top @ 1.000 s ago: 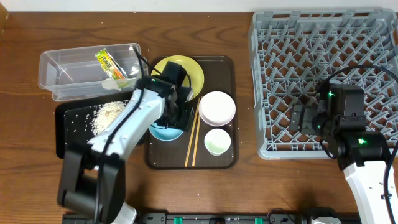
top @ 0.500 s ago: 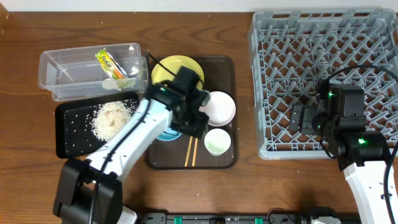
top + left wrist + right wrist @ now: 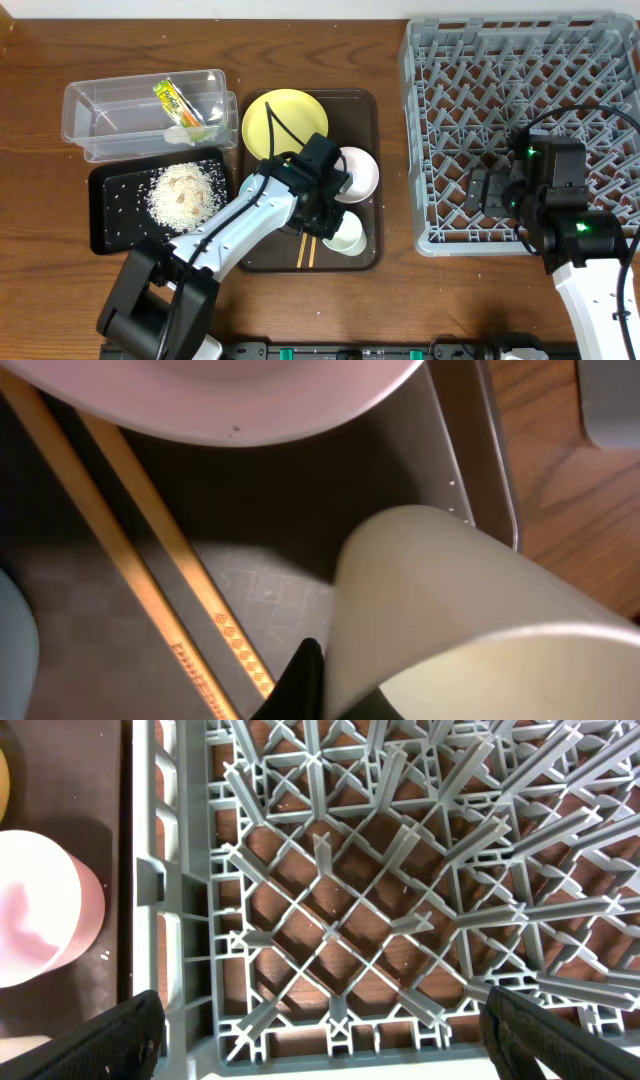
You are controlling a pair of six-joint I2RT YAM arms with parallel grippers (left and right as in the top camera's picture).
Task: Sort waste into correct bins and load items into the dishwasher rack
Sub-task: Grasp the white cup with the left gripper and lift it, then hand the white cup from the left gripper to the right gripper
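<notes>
Filling the right of the table, the grey dishwasher rack (image 3: 520,110) holds no dishes that show, and the right gripper (image 3: 320,1050) hangs over its near-left corner with fingers spread wide, holding nothing. Left of it lies the dark brown serving tray (image 3: 366,110), then the clear tub (image 3: 100,125) with the green-and-orange wrapper (image 3: 172,100) inside, and in front of that the black tray (image 3: 105,225) carrying the heap of rice (image 3: 185,192). On the serving tray sit the yellow plate (image 3: 285,115), the white-pink bowl (image 3: 360,172), the small white cup (image 3: 348,232) and the chopsticks (image 3: 303,255); a pale blue sliver at the edge of the left wrist view is probably the light blue bowl (image 3: 10,660), otherwise hidden under the arm. The sorting looks finished, so loading seems to be starting with the cup. The likely trouble is a thin-walled, smooth cup slipping or tipping if it is pinched off-centre by its rim, or knocking the bowl and the chopsticks lying just beside it as it lifts. The left gripper (image 3: 330,222) is down at the cup: one dark finger (image 3: 303,678) rests just outside the cup's wall, and the gripper has pinched the wall.
</notes>
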